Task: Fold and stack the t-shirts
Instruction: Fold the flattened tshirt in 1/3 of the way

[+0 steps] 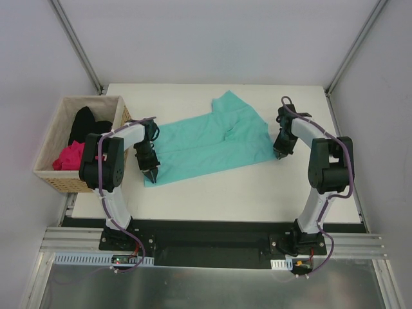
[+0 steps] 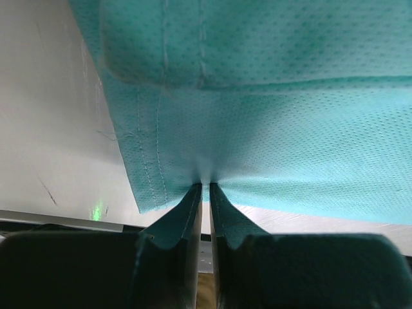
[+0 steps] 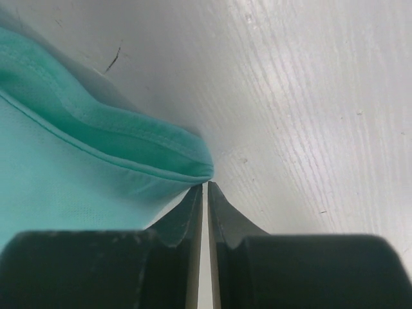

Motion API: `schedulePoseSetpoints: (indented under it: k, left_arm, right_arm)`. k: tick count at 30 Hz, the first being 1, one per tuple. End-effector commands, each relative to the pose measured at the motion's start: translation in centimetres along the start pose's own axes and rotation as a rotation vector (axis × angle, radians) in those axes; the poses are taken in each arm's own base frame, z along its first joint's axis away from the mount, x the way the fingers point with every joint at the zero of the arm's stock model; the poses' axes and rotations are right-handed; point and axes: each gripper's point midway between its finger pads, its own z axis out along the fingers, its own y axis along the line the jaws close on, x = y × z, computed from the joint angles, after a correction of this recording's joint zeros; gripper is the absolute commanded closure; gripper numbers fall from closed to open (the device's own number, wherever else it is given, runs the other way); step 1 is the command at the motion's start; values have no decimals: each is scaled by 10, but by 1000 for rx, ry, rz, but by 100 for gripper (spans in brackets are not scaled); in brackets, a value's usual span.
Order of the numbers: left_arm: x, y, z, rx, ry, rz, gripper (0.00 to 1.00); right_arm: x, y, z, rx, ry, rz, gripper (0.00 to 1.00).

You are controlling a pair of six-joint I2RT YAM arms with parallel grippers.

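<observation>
Table [image 1: 257, 193]; basket [image 1: 58, 180]: pink t-shirt [image 1: 67, 156], black t-shirt [image 1: 87, 122]

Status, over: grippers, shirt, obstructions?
Left gripper shut on teal t-shirt hem. Right gripper shut at its right corner, hold unconfirmed. Shirt rumpled on table. Nothing blocking.

A teal t-shirt [image 1: 209, 143] lies spread on the white desk [image 1: 257, 193], slanting from near left to far right, with one part reaching toward the far edge. The left gripper [image 1: 151, 172] points down at the shirt's near-left corner, and the right gripper [image 1: 279, 154] points down at its right edge. From above it is unclear how far either pair of jaws stands apart. Just beside the desk's left edge sits a wicker basket [image 1: 61, 177]. It holds a black t-shirt [image 1: 87, 123] on the far side and a magenta pink t-shirt [image 1: 67, 156] on the near side, both crumpled.
</observation>
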Motion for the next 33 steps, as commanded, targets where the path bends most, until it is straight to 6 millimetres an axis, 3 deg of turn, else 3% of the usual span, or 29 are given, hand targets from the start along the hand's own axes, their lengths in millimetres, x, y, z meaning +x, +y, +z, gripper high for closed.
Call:
schedulePoseSetpoints:
  k: [1,11,18,26,33]
  left_arm:
    - [2,10,-5,-36,-28,-12,91]
    - [2,13,-8,-46,-32,-1,91]
    - [0,11,-10,-40,-37,3,91]
    - [-6,7,-16,-23,-58,9,91]
    - [-19,-9,-45,46,-131,25,91]
  right_arm:
    - [-16,-13,-4,37,-16,22,92]
    - [-26,-27,-2,46,-17,67,96]
    - [-42,-21,-44,7,-135,64,95]
    - [-49,-1,-84,-28,-232,-7,94]
    - [-39,43,-75,-118,-174,-107,86]
